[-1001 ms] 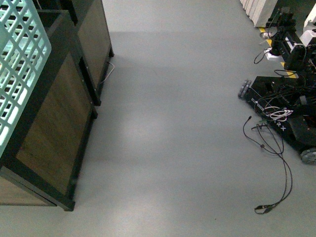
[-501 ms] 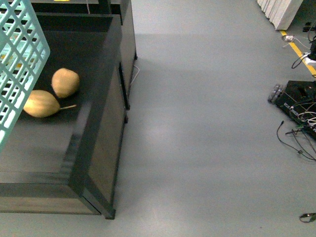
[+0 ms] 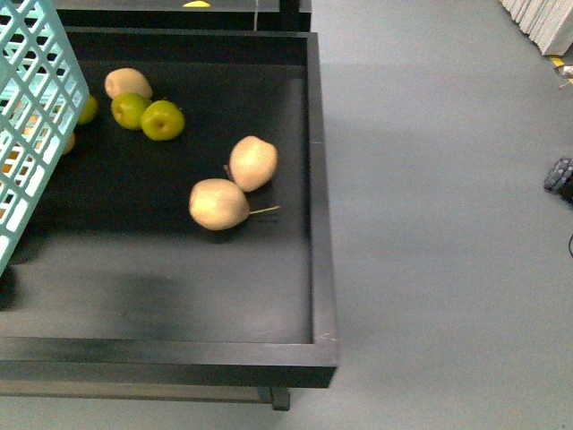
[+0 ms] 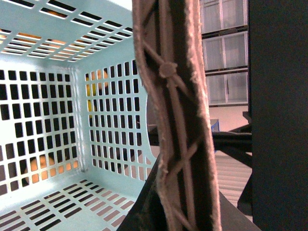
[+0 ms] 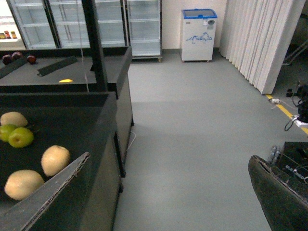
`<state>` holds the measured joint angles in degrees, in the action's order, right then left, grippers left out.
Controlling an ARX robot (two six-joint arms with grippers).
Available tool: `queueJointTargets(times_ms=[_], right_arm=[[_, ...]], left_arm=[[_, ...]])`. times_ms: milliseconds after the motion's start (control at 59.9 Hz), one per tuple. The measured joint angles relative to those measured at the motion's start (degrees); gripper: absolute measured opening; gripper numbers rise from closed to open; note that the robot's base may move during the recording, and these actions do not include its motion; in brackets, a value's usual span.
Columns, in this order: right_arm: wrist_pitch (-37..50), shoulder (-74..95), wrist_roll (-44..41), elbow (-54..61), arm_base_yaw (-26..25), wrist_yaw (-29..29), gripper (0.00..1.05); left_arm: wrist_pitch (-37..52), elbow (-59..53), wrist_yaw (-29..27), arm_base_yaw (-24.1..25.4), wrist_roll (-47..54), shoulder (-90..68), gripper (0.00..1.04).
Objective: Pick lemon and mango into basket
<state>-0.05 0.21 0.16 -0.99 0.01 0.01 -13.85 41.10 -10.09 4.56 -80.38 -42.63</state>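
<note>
The light teal basket (image 3: 31, 116) hangs at the left of the front view, over the black display tray (image 3: 320, 224). In the left wrist view I look into its slotted inside (image 4: 57, 96), and my left gripper (image 4: 192, 211) is shut on its brown ribbed handle (image 4: 178, 96). A small yellow oval fruit (image 5: 66, 81) lies on the farther shelf and just shows at the front view's top edge (image 3: 197, 4); it may be the lemon. The mango is out of view. My right gripper (image 5: 163, 202) is open over the grey floor, beside the tray, holding nothing.
Tan pears (image 3: 219, 204) (image 3: 253, 162) and green apples (image 3: 162, 120) (image 3: 130, 109) lie in the tray. Bare grey floor (image 3: 448, 224) lies to its right. Glass-door fridges (image 5: 139, 24), a white curtain (image 5: 262, 38) and red apples (image 5: 19, 57) stand farther off.
The front view has swung toward the display: the tray with pears and apples now fills the middle, and the black wheeled machine has slid off to the right. The basket keeps its place.
</note>
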Motion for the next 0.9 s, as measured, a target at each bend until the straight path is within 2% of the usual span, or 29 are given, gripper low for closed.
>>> queueJointTargets(times_ms=[901], right_arm=[[-0.04, -0.04, -0.02, 0.0, 0.0, 0.13, 0.96]], left_arm=[[0.0, 0.02, 0.0, 0.0, 0.11, -0.11, 0.06]])
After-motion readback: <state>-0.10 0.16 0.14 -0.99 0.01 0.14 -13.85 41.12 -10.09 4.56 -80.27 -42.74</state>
